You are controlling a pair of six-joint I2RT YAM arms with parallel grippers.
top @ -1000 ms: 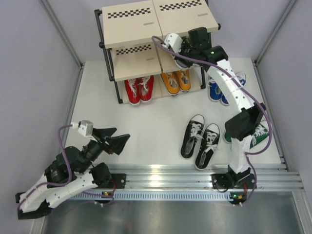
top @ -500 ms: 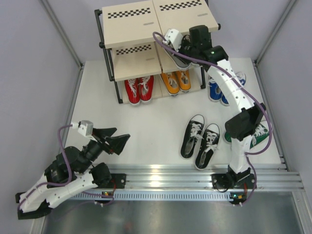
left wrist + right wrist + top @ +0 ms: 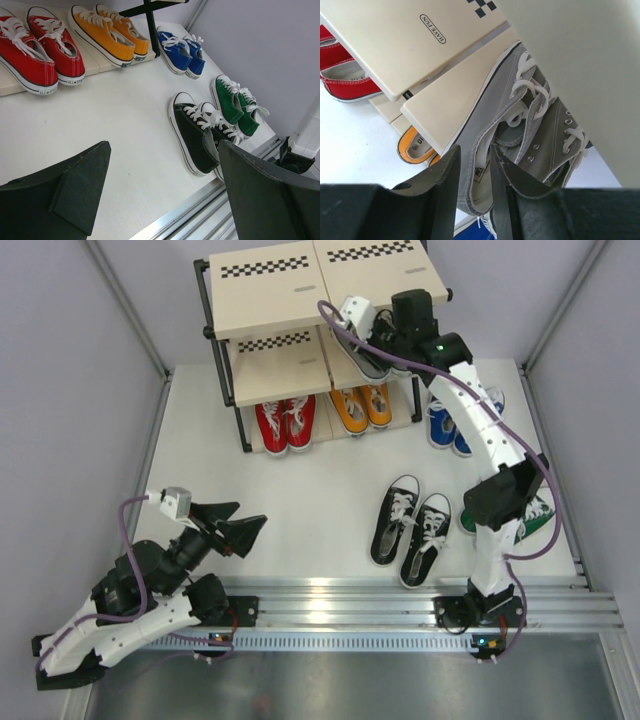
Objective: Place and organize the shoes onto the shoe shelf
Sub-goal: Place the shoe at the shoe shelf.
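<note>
While in gripper, grey shoes overhanging shelf

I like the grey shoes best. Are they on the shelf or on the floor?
On the shelf. The grey shoes sit on its middle board, under the top one, with the right claw letting go of them.

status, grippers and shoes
Left gripper open, idle. Right gripper opening around grey shoes at shelf middle tier. Black pair, green pair, blue pair on table.
</note>
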